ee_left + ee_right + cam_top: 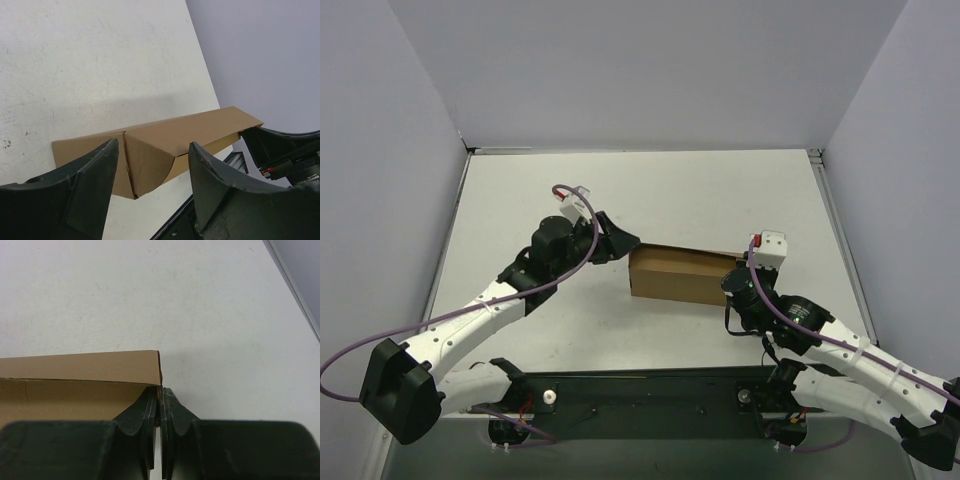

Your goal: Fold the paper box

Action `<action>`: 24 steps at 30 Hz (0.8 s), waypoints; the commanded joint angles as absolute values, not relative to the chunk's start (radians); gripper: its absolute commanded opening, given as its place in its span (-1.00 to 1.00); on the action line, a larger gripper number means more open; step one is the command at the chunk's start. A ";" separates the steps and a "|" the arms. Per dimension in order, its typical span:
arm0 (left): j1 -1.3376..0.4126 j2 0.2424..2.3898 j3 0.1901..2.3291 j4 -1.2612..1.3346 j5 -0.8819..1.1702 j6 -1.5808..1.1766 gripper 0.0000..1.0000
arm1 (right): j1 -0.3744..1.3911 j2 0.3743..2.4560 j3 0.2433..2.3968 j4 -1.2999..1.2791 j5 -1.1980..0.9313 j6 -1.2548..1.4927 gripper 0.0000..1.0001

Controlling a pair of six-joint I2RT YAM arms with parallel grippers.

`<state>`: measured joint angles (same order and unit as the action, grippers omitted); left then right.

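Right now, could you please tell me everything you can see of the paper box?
The paper box is plain, unmarked brown cardboard, folded into a long, low shape held up above the white table. Its end by the open left gripper shows a crease and a curved-edged flap. The shut right gripper meets its other end's corner; it pinches the cardboard.

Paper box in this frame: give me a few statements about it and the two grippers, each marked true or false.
1. The paper box lies flat as an unfolded sheet. False: it is folded up, with raised sides.
2. The left gripper is open at the box's left end. True.
3. The right gripper is wide open above the box. False: its fingers are shut together at the box's right end.
4. The box is held up above the table. True.
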<state>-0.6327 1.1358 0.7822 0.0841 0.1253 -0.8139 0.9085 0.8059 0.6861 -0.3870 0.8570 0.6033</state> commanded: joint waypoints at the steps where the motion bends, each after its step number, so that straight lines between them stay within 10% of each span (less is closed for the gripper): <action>1: -0.634 1.127 0.768 0.087 0.101 -0.799 0.25 | 0.917 0.834 0.652 -0.492 0.799 0.624 -1.00; 7: -0.635 1.127 0.744 0.095 0.112 -0.796 -0.28 | 0.920 0.825 0.653 -0.491 0.801 0.620 -1.00; 16: -0.635 1.104 0.660 0.100 0.118 -0.821 -0.53 | 0.922 0.821 0.655 -0.499 0.801 0.621 -1.00; 24: -0.635 1.094 0.618 0.089 0.114 -0.818 -0.54 | 0.930 0.788 0.692 -0.511 0.767 0.588 -0.42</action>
